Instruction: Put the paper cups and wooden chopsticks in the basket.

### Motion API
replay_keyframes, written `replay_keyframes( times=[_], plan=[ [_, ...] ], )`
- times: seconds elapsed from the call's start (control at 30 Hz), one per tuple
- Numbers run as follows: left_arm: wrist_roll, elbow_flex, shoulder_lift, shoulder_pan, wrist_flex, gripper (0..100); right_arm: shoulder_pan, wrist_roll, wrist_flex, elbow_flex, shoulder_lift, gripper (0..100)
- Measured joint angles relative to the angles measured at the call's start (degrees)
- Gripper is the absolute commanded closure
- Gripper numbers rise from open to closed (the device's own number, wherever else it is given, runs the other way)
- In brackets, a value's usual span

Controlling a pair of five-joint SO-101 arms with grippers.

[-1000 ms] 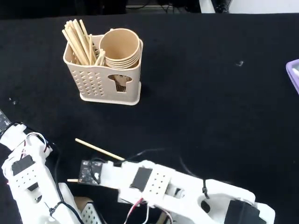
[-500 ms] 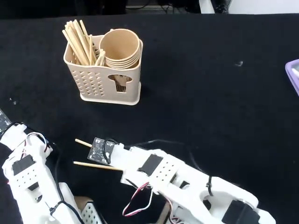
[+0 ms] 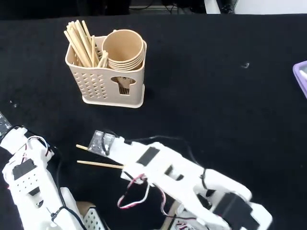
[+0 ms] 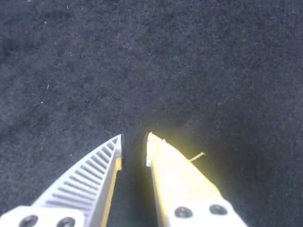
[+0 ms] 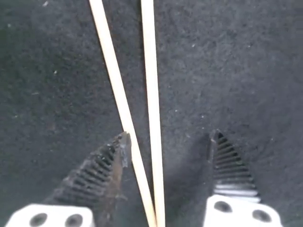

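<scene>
- The beige perforated plastic basket (image 3: 106,84) stands upright toward the far left of the black table (image 3: 216,96). By my reading, most of the job is already in it.
- A nested stack of tan paper cups (image 3: 123,48) sits in one side of the basket, with a bundle of wooden chopsticks (image 3: 81,40) leaning in the other. I see no cup left out on the table.
- Two loose wooden chopsticks (image 5: 151,94) lie on the table near my right arm, so they are what remains.
- My right hand (image 5: 168,139) is spread apart over that pair, with both sticks running between its fingers. One stick touches a fingertip, and nothing is gripped yet.
- My left hand (image 4: 133,139) hangs over bare table, its fingers nearly together with nothing between them.
</scene>
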Motion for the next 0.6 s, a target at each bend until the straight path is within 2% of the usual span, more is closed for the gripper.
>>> replay_keyframes(
  times=[0.07, 0.17, 0.27, 0.43, 0.6],
  plan=[
    [0.0, 0.0, 0.0, 0.1, 0.0, 91, 0.0, 0.0, 1.2, -1.5, 1.4, 83.3],
    [0.0, 0.0, 0.0, 0.1, 0.0, 91, 0.0, 0.0, 1.8, -2.3, 2.1, 98.8],
    [0.0, 0.0, 0.0, 0.1, 0.0, 91, 0.1, 0.4, 1.8, -2.3, 1.0, 97.9],
    [0.0, 0.0, 0.0, 0.0, 0.0, 91, 5.1, 2.4, 5.3, -2.2, -5.9, 97.5],
    [0.0, 0.0, 0.0, 0.0, 0.0, 91, 6.2, 3.3, 11.1, -2.2, -13.2, 83.6]
  ],
)
